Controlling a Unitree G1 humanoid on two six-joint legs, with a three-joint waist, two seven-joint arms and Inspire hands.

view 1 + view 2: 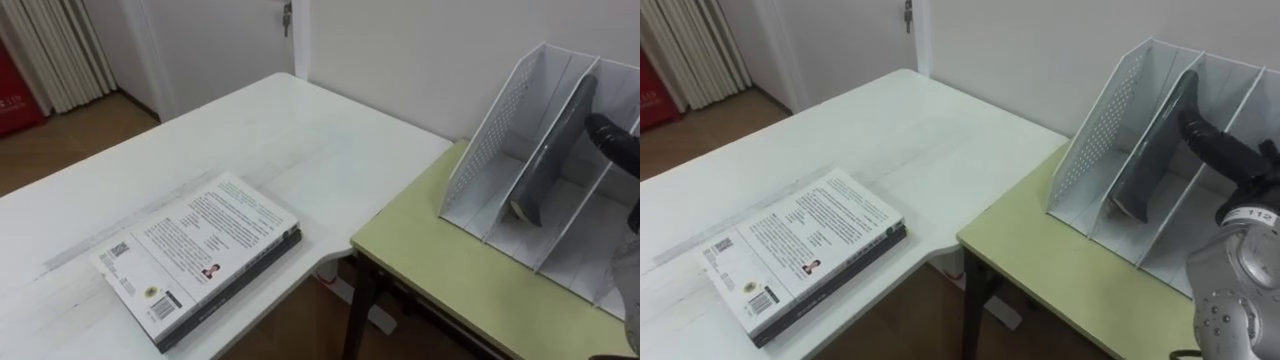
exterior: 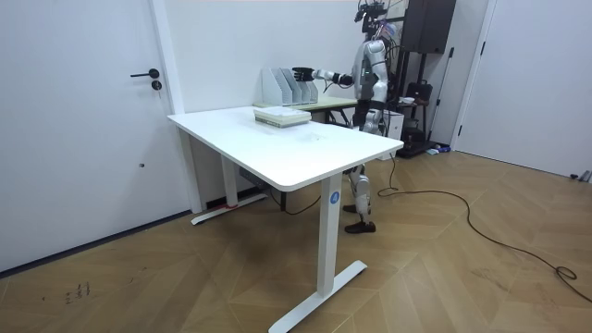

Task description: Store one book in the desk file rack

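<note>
1. Book (image 1: pixel 1145 175): a dark one stands inside the white file rack (image 1: pixel 1095 140). It looks to be in the second slot from the robot's left, tilted and leaning back along a divider, with its lower corner down on the slot's floor.
2. Right hand (image 1: pixel 1220 145): it comes in from the right, and its dark fingers reach the book's upper edge and touch it. I cannot tell whether they pinch the book or just rest against it.
3. Rack: it sits on a green table (image 1: pixel 1060 270) against the wall. Its outer left wall is perforated and its slots face the robot.
4. A white desk (image 1: pixel 940 140) stands just beside the green table, to the robot's left.
5. A pile of books (image 1: pixel 800 250) lies flat near the desk's front edge, well apart from the rack. The top book has a white printed cover and a darker one lies under it.
6. In the room view the robot stands upright at the green table, beyond the far end of the white desk. One arm is stretched out toward the rack.
</note>
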